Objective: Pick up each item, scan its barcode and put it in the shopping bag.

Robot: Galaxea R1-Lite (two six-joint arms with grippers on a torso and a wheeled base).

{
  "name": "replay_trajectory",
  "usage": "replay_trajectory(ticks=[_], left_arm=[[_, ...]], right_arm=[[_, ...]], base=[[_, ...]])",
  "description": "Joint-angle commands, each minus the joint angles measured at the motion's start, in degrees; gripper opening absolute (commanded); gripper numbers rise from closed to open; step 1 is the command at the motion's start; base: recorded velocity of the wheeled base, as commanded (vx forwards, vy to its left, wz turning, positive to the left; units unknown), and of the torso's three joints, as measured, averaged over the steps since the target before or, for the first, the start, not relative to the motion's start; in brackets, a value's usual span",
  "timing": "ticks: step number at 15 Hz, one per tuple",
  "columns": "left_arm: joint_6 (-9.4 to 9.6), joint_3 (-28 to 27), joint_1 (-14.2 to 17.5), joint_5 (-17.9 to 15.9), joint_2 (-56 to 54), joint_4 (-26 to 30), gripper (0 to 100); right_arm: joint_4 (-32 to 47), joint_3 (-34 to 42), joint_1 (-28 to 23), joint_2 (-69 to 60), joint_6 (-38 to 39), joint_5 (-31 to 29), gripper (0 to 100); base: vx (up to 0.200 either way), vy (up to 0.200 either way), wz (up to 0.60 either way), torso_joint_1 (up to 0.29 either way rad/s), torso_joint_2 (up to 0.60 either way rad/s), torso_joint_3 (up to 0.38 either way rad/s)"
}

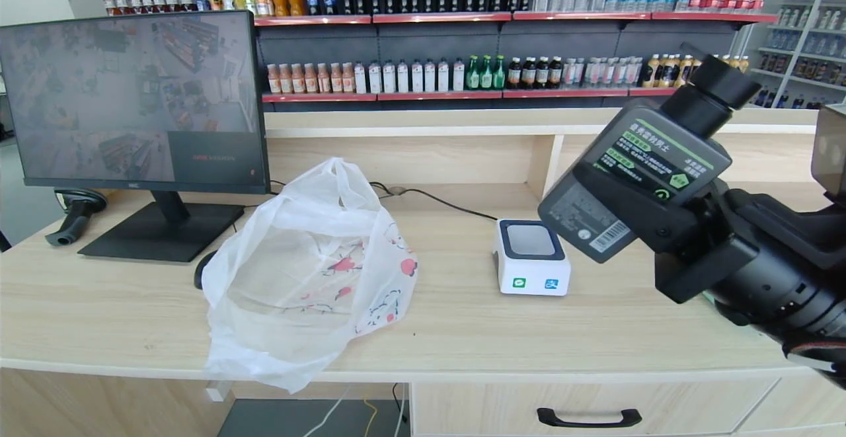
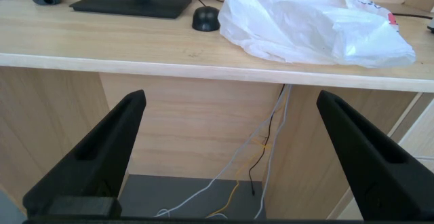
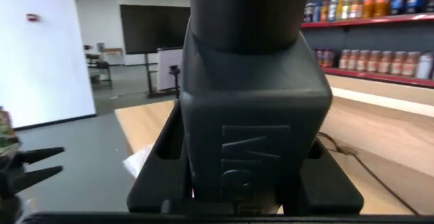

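right gripper (image 1: 669, 229) is holding dark bottle (image 1: 634, 172) above right end of surface (image 1: 462, 331); left gripper (image 2: 230, 105) is hanging wide open level with front edge; drink shelves (image 1: 502, 20) are lining the room behind.

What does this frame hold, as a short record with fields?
held item: dark bottle, tilted, clamped in right gripper above the counter
barcode: on the bottle's side near its base
scanner: white, on counter, left of bottle
shopping bag: white plastic, on counter, left of scanner
left gripper: open, level with the counter edge
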Motion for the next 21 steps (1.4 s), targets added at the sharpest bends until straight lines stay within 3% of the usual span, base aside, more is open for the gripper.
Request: replay_trajectory(ticks=[1,3,6,10,15,18,21], left_arm=[[-0.01,0.0,0.0,0.01,-0.02,-0.04,100],[-0.01,0.0,0.0,0.01,-0.02,-0.04,100],[-0.01,0.0,0.0,0.01,-0.02,-0.04,100],[-0.01,0.0,0.0,0.01,-0.02,-0.04,100],[-0.09,0.0,0.0,0.01,-0.02,0.05,100],[-0.01,0.0,-0.09,0.01,-0.02,0.05,100],[-0.01,0.0,0.0,0.01,-0.02,0.05,100]], right_arm=[[-0.09,1.94,-0.01,0.34,-2.34,-5.33,0],[-0.09,2.65,-1.24,0.6,-4.62,-11.57,0],[-0.09,3.09,-7.21,1.3,-9.1,-20.27,0],[-0.09,5.02,-14.51,3.15,-11.04,-20.8,0],[-0.09,4.67,-14.86,4.99,-9.28,-20.8,0],[-0.09,4.76,-15.39,5.17,-9.1,-20.8,0],[-0.09,4.23,-15.56,5.87,-8.75,-20.8,0]], base=[[0.0,0.0,0.0,0.0,0.0,0.0],[0.0,0.0,0.0,0.0,0.0,0.0],[0.0,0.0,0.0,0.0,0.0,0.0],[0.0,0.0,0.0,0.0,0.0,0.0],[0.0,0.0,0.0,0.0,0.0,0.0],[-0.2,0.0,0.0,0.004,0.0,-0.001],[0.0,0.0,0.0,0.0,0.0,0.0]])
